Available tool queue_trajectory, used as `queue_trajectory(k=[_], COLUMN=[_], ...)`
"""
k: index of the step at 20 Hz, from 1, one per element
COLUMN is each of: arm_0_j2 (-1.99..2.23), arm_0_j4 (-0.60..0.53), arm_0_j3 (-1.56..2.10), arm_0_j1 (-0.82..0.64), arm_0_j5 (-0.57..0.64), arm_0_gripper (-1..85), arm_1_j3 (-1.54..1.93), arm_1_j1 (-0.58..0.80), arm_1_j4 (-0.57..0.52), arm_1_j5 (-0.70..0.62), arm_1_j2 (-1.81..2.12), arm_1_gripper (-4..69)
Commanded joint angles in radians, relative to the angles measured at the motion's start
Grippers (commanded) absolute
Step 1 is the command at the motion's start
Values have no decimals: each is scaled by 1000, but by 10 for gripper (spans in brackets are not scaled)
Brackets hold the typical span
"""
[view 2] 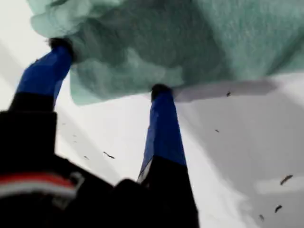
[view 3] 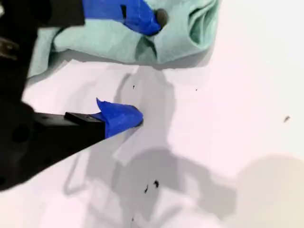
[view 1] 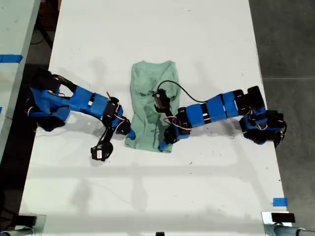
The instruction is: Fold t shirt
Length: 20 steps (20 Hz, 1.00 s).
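Two blue robot arms reach in from the exterior view's left and right, and both meet at the near hem of the pale mint-green, wrinkled cloth t shirt [view 1: 147, 83]. It lies in the middle of the white surface [view 1: 147, 29].

The shirt already looks like a narrow upright strip with no sleeves sticking out, so I'd judge the sides are folded in. The end-to-end fold, hem up toward the collar, is still to come.

My first gripper [view 2: 110, 67] has its jaws spread wide, both tips against the shirt's edge. The cloth is not clamped between them. My second gripper [view 3: 148, 69] is wide apart too, one jaw on a corner of the cloth and the other on bare surface, holding nothing (which arm is which, I can't tell from the wrist views).

The arm from the exterior view's right lies partly over the shirt. Its thin black cable [view 1: 179, 88] loops over the cloth, which could get in the way of a fold.

A small blue tape patch [view 1: 279, 201] sits well apart, toward the exterior view's lower right.
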Motion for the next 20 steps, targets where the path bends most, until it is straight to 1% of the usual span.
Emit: queue_trajectory(k=[1,2,3,4,5,7,9,10,13,16,18,20], arm_0_j2=[-81,-124,-186,-252,-287,-267,-261,-256,-173,-52,3,51], arm_0_j4=[32,49,89,133,155,126,135,137,75,83,127,130], arm_0_j3=[-147,-192,-261,-348,-428,-575,-753,-799,-796,-770,-747,-723], arm_0_j1=[-25,-14,-6,6,28,104,184,207,232,166,58,-71], arm_0_j5=[2,8,20,28,25,11,2,-6,-3,35,81,156], arm_0_gripper=[58,0,0,0,0,0,0,0,0,0,0,0], arm_1_j3=[-124,-152,-166,-169,-169,-178,-179,-164,-127,-106,-83,-69], arm_1_j1=[18,15,11,2,-14,-54,-98,-112,-120,-23,84,192], arm_1_j4=[-20,-6,3,15,28,58,83,87,87,87,86,60], arm_1_j5=[15,21,35,43,48,41,38,38,18,-67,-141,-213], arm_1_j2=[-84,-124,-144,-147,-133,-57,60,112,225,336,388,394], arm_1_gripper=[252,171,72,-12,-12,-11,-11,-11,-11,-11,-11,-11])
